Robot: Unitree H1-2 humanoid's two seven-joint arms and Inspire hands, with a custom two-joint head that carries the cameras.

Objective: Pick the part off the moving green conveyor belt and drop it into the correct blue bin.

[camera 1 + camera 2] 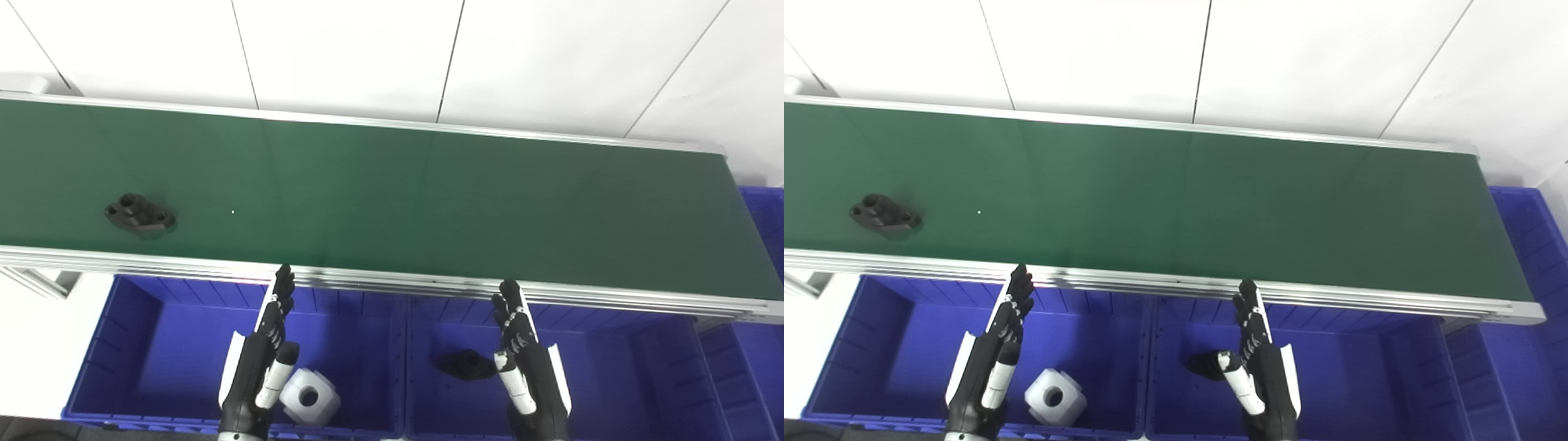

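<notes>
A black part with round holes lies on the green conveyor belt near its left end, close to the front edge. It also shows in the right eye view. My left hand is open and empty, held flat over the left blue bin, below the belt's front rail. My right hand is open and empty over the middle blue bin. Both hands are far to the right of the part.
A white cube-shaped part with a hole lies in the left bin beside my left hand. A black part lies in the middle bin by my right hand. Another blue bin stands at the belt's right end.
</notes>
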